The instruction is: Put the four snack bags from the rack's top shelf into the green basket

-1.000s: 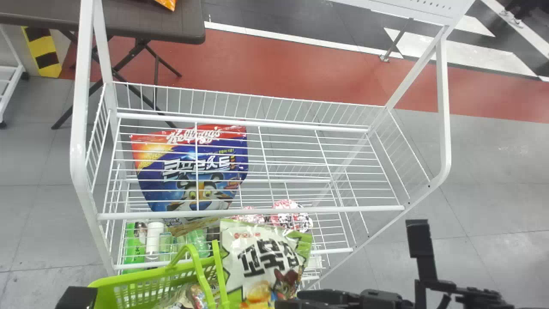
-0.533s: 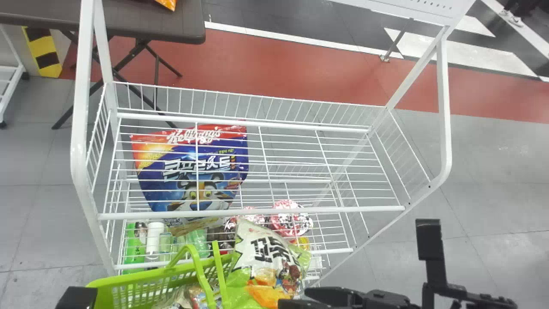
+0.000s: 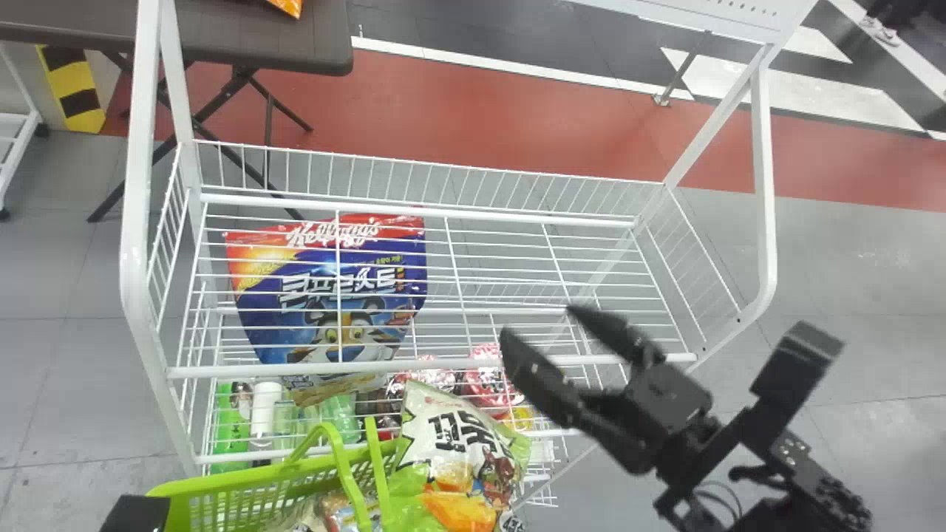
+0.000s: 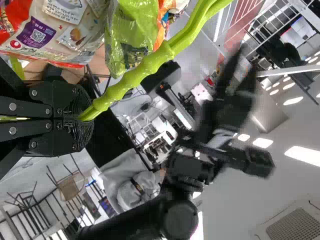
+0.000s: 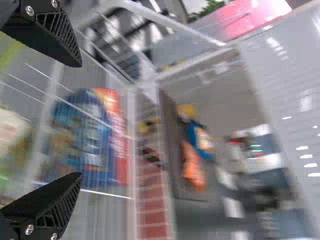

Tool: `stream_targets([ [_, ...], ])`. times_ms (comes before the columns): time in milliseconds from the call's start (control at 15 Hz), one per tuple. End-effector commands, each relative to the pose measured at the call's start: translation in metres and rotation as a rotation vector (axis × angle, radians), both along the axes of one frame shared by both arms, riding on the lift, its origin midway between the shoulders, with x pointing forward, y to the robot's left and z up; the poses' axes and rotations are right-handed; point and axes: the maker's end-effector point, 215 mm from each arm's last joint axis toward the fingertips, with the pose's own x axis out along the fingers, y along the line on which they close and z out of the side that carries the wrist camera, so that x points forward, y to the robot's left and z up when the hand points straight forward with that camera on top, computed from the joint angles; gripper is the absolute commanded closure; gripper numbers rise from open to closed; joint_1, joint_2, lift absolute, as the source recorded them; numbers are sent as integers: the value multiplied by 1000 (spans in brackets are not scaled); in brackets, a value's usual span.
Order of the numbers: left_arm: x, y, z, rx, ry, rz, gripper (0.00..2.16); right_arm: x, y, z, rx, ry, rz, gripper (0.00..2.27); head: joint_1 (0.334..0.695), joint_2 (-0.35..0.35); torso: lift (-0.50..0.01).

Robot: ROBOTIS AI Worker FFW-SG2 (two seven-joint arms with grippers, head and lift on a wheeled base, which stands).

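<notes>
The right gripper [image 3: 545, 323] has its jaws spread wide, right of the frame's centre, above the rack's front rail [image 3: 458, 365]. The left gripper [image 3: 137, 513], at the lower left edge, has its jaws closed around the green basket's handle [image 4: 150, 65]. A white-and-green snack bag [image 3: 451, 443] leans in the green basket [image 3: 222, 484], at bottom centre, beside more snack bags [image 3: 340, 513]. Left of centre, a blue cereal bag [image 3: 325, 295] lies beneath the upper shelf's wires.
</notes>
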Motion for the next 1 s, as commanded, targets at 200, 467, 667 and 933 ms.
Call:
stream_targets([
  [200,4,3,-1,-3,-7,9,1544,18,-6,26,-74,-213,-151,22,695,-350,0],
  [467,6,2,-2,-7,0,1,1544,22,-13,20,-83,-203,-209,22,695,-350,0],
  [667,8,3,-3,-7,2,-1,1544,23,-16,21,-92,-206,-223,22,695,-350,0],
  [933,8,3,-2,-8,6,-2,1544,24,-18,22,-92,-213,-235,22,695,-350,0],
])
